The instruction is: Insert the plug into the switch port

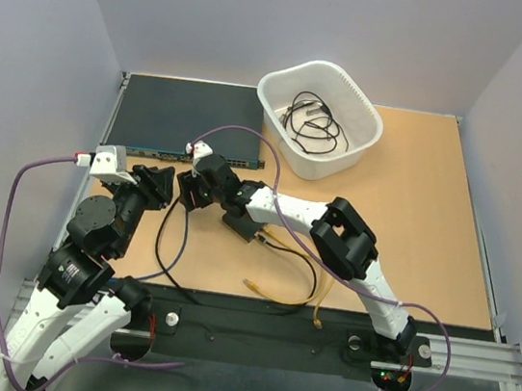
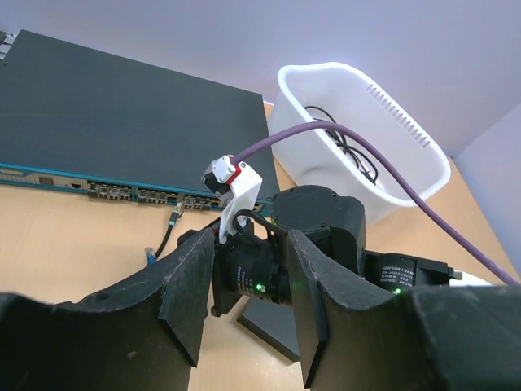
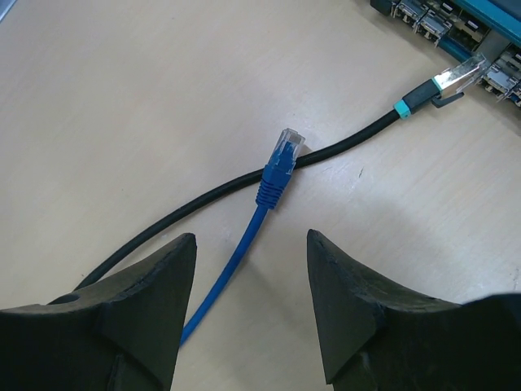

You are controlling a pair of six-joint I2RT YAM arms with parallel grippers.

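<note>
So, left claw point(image 2: 250, 238) and right claw point(image 3: 251, 238) are both partly open, holding nothing. The right one hovers over the blue plug point(image 3: 285, 151), which lies across a black cable point(image 3: 203, 199) with bare bench point(image 3: 122, 81) around it, near the rack unit point(image 1: 189, 117) front edge.

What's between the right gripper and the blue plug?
Right wrist view: between the right gripper and blue plug, only bare table and the plug's own blue cable; the black cable crosses under the plug.

Bright, even light; soft shadows; mostly sharp focus.
</note>
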